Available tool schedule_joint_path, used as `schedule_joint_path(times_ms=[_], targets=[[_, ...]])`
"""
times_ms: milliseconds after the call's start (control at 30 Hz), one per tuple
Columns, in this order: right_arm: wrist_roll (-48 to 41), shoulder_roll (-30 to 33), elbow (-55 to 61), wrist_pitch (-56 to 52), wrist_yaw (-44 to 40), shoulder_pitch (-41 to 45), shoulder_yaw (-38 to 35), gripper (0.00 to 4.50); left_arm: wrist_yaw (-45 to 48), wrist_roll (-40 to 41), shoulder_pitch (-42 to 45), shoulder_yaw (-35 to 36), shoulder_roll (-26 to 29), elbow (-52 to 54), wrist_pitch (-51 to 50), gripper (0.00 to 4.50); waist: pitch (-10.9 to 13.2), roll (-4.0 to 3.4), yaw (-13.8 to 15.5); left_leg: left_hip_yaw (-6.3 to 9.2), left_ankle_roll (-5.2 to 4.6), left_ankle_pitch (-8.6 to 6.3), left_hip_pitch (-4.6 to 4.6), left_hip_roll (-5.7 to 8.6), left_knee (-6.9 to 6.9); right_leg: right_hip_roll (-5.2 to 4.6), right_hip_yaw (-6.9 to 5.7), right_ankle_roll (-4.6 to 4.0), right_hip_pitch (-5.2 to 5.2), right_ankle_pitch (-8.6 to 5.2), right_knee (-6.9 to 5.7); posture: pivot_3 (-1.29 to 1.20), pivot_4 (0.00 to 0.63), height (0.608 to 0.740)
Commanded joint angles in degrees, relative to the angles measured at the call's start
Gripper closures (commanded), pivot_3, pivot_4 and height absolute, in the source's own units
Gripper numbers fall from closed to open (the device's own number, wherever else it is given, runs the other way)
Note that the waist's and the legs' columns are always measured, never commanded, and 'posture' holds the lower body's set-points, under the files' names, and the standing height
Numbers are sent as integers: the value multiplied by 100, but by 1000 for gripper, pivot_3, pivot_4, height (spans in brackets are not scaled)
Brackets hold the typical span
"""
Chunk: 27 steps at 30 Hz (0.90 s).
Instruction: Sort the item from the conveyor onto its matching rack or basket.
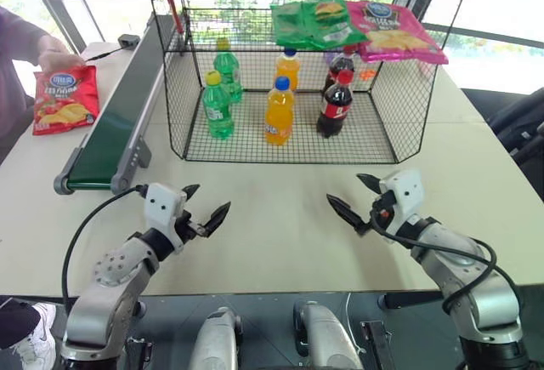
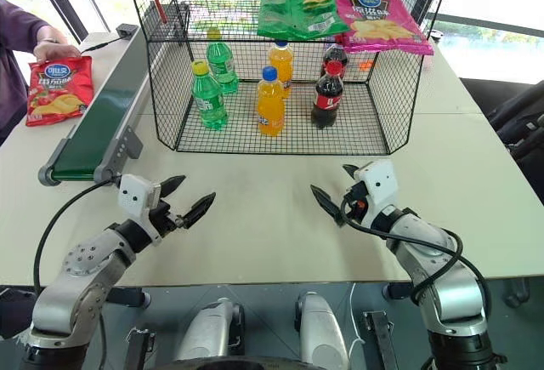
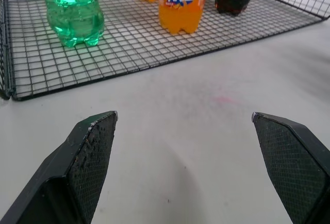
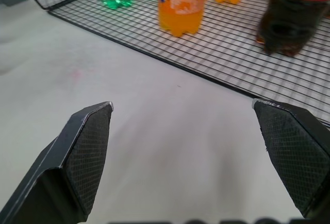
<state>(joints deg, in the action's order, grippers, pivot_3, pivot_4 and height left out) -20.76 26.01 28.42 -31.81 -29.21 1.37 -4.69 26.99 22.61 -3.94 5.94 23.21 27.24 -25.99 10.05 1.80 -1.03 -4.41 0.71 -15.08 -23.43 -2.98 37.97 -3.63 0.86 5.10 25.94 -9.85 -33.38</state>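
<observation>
The item, a red crisp bag (image 1: 65, 98), lies on the white table left of the conveyor (image 1: 110, 136), with a person's hand (image 1: 54, 48) at its top edge. The dark green belt runs toward me and ends at a roller. Right of it stands the black wire-mesh rack (image 1: 177, 89). My left gripper (image 1: 209, 198) hovers open and empty over the near table, in front of the rack's left corner. The right gripper (image 1: 345, 188) hovers open and empty in front of the rack's right half. Both wrist views show wide-apart fingers over bare table.
A green crisp bag (image 1: 316, 21) and a pink crisp bag (image 1: 396, 31) lie on the rack's top tier. Green (image 1: 218, 106), orange (image 1: 279, 111) and cola (image 1: 334, 104) bottles stand in its lower compartment. White table (image 1: 272, 242) stretches between my grippers and the rack.
</observation>
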Motion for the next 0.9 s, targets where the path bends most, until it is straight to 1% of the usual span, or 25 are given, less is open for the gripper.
schedule_joint_path(times_ms=[33, 400, 900], targets=[[-42, 19, 189, 69, 12, 79, -2, 0, -73, 75, 17, 77, 3, 230, -32, 104, 0, 0, 2, 0, 0, 0, 0, 0, 0, 0, 0, -6, 0, 3, 0, 0, 150, 740], [49, 45, 78, 135, -32, 149, 84, 0, -103, 274, 102, 131, 7, 194, -4, 104, 0, 0, 3, 0, -1, 0, -2, 1, 0, 1, 0, -7, 1, 4, -1, 0, 150, 740], [108, 26, -83, 214, -32, 249, 122, 0, -140, 305, 276, 76, -11, 282, -133, 104, 0, 0, 6, 0, -1, 1, -2, 1, 0, 1, 0, -7, 0, 5, -1, 0, 150, 740]])
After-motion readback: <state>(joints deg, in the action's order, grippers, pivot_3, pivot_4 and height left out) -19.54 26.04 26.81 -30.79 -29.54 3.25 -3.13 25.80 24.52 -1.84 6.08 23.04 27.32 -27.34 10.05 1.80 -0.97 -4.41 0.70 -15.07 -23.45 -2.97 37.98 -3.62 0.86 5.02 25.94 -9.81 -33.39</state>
